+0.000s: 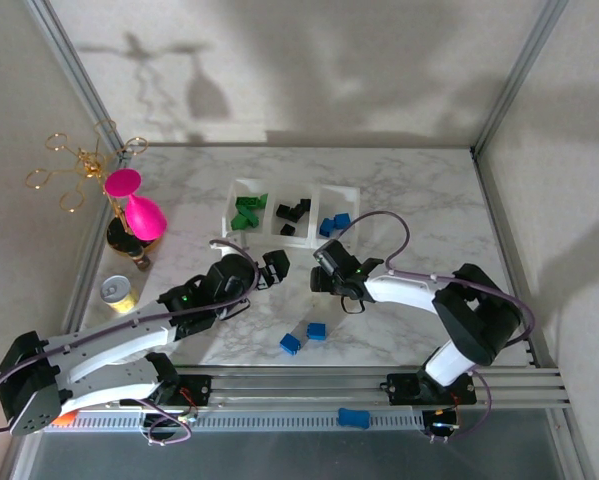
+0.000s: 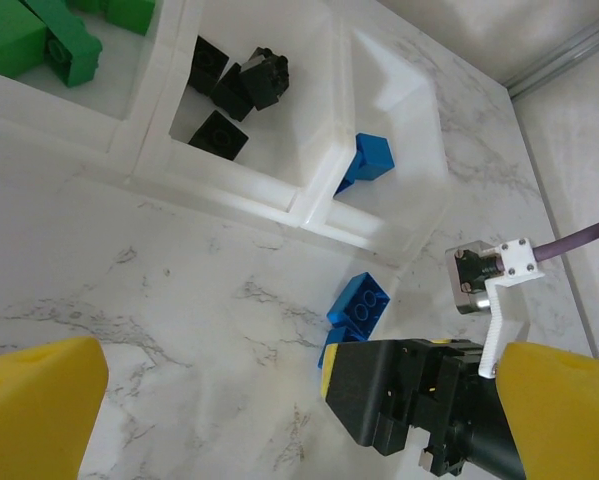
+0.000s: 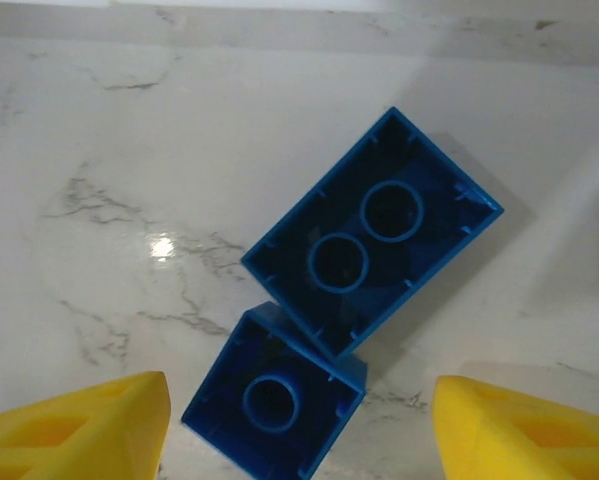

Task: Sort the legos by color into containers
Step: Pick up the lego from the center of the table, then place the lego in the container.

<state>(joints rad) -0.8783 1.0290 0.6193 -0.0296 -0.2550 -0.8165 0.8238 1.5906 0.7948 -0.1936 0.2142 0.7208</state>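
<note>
Now, right fingers (image 3: 79, 430): spread apart, released, either side of two blue bricks and touching neither.
blue pair: oblong brick (image 3: 374, 250) and square brick (image 3: 274, 392), both hollow side up, touching each other, lying on the worktop (image 3: 109, 130) just outside the tray.
left fingers (image 2: 34, 410): wide apart, nothing between them.
tray (image 1: 279, 186): green bricks (image 1: 247, 212) in the left compartment, black bricks (image 1: 292, 213) in the middle, blue bricks (image 1: 334, 222) in the right.
loose bricks (image 1: 290, 343): two blue, on the worktop near the arm bases.
</note>
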